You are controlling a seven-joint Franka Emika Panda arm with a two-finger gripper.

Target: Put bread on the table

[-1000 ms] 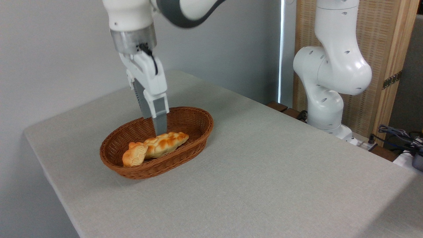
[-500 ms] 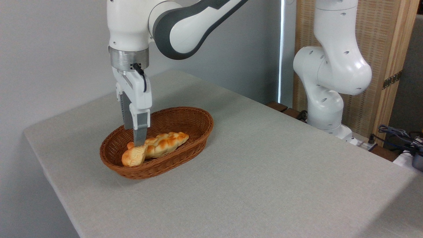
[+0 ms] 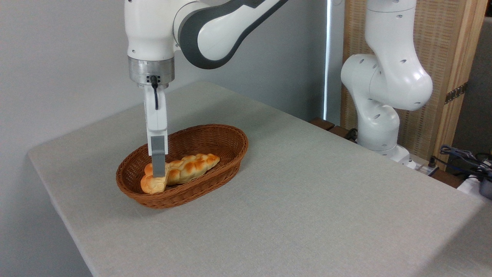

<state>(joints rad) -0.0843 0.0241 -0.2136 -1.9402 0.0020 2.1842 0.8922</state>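
Note:
The bread (image 3: 149, 185), a small golden knotted bun, lies at the near left end of a brown wicker basket (image 3: 233, 135) on the table (image 3: 307, 200). My gripper (image 3: 158, 174) points straight down into the basket and is turned edge-on to the camera. Only its front finger (image 3: 158, 156) shows, and it covers the right side of the bun. The other finger is hidden behind it, so I cannot tell the gap between them or whether they hold the bun.
A longer braided loaf (image 3: 195, 164) lies in the basket just right of the bun, touching it. The white arm's base and lower links (image 3: 384, 88) stand past the table's far right edge, with cables (image 3: 461, 157) beside them. Bare grey cloth stretches in front of and right of the basket.
The gripper moved left from over the braided loaf to the bun, turned edge-on and sank lower. The bun shifted slightly left.

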